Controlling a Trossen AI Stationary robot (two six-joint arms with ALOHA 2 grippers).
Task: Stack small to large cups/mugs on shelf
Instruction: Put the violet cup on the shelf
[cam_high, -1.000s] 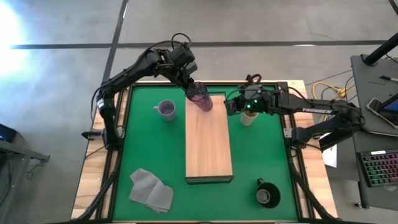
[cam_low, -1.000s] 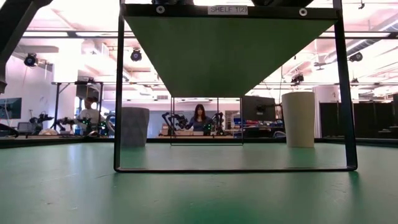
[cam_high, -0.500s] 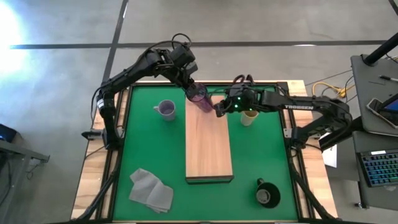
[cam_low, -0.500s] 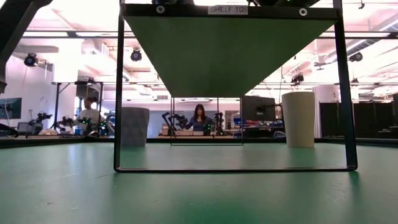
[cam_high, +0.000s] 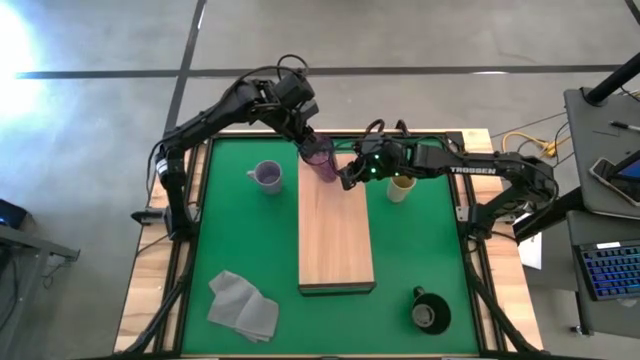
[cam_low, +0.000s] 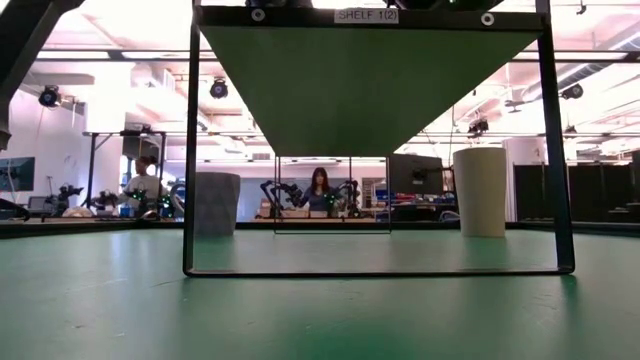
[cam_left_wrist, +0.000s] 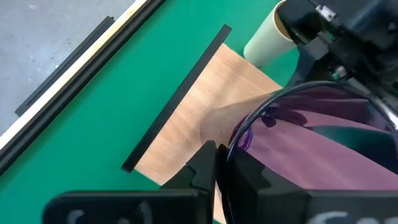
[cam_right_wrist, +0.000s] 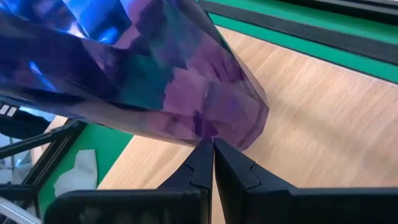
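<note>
My left gripper (cam_high: 308, 143) is shut on the dark purple ribbed tumbler (cam_high: 322, 158), which is tilted over the far end of the light-wood shelf (cam_high: 336, 235). My right gripper (cam_high: 346, 179) is shut, with its tips at the tumbler's lower side (cam_right_wrist: 186, 81). The cream-yellow cup (cam_high: 400, 187) stands on the green mat right of the shelf. The lavender mug (cam_high: 267, 176) stands on the mat left of the shelf. The black mug (cam_high: 430, 310) stands at the near right. My left gripper holds the tumbler by its rim (cam_left_wrist: 235, 144), one finger inside the mouth and one finger (cam_left_wrist: 202, 167) outside. It comes slanting down from the table's far left. The tumbler is tilted, mouth toward the gripper and base toward the shelf; whether the base rests on the board I cannot tell. My right gripper has its shut fingertips (cam_right_wrist: 209, 147) against the tumbler's wall near its base (cam_right_wrist: 214, 127). It comes about level from the table's right.
A crumpled grey cloth (cam_high: 243, 306) lies on the mat at the near left. The shelf's dark frame (cam_low: 190, 150) stands across the low view, with the lavender mug (cam_low: 215, 203) and the cream cup (cam_low: 481, 190) behind it. People show in the room beyond.
My right gripper has moved toward the table's left, from beside the cream-yellow cup across to the tumbler's lower end over the shelf. The tumbler's lower end has swung a little toward the table's left; the other cups have kept their places.
</note>
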